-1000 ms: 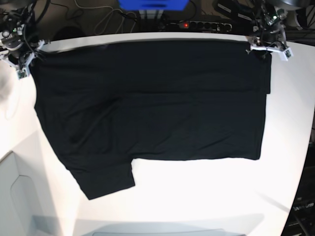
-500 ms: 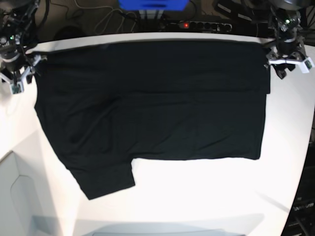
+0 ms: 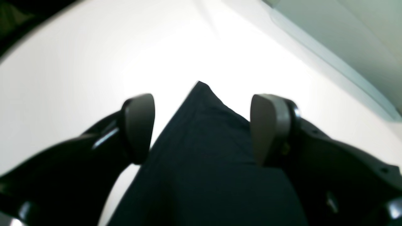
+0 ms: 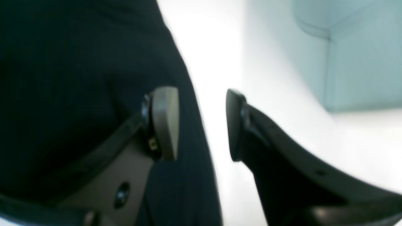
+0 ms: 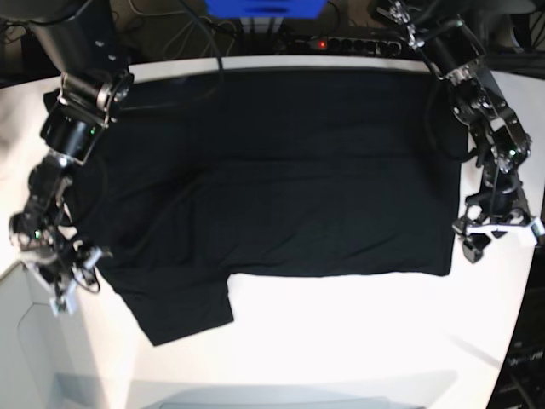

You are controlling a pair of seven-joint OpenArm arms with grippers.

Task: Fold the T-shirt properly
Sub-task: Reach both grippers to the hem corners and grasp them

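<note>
Cloth lies flat and dark across the white surface (image 5: 358, 341): the T-shirt (image 5: 272, 179) is spread wide, already doubled along its far edge, with one sleeve (image 5: 183, 311) sticking out toward the near side on my right-arm side.

My left fingers (image 3: 201, 128) are spread wide apart and hold nothing. Between them, in the left wrist view, a pointed corner of the T-shirt (image 3: 201, 150) runs up the gap, lying on the surface rather than pinched. In the base view that gripper (image 5: 498, 230) sits just beside the near corner of the hem side.

My right fingers (image 4: 201, 125) are also parted, empty. One pad (image 4: 165, 122) hangs over the black fabric (image 4: 78, 78), the other over bare white, so the shirt's edge passes between them. From the base view, this gripper (image 5: 55, 268) is at the shirt's side edge, near the sleeve.

I judge this to be the approach for the next fold: both arms are placed at the near side to take up the lower edge. The next move calls for lowering until each pair of fingers straddles the cloth, closing on a single clean layer at each end, then lifting both ends together so the fold stays straight.
</note>
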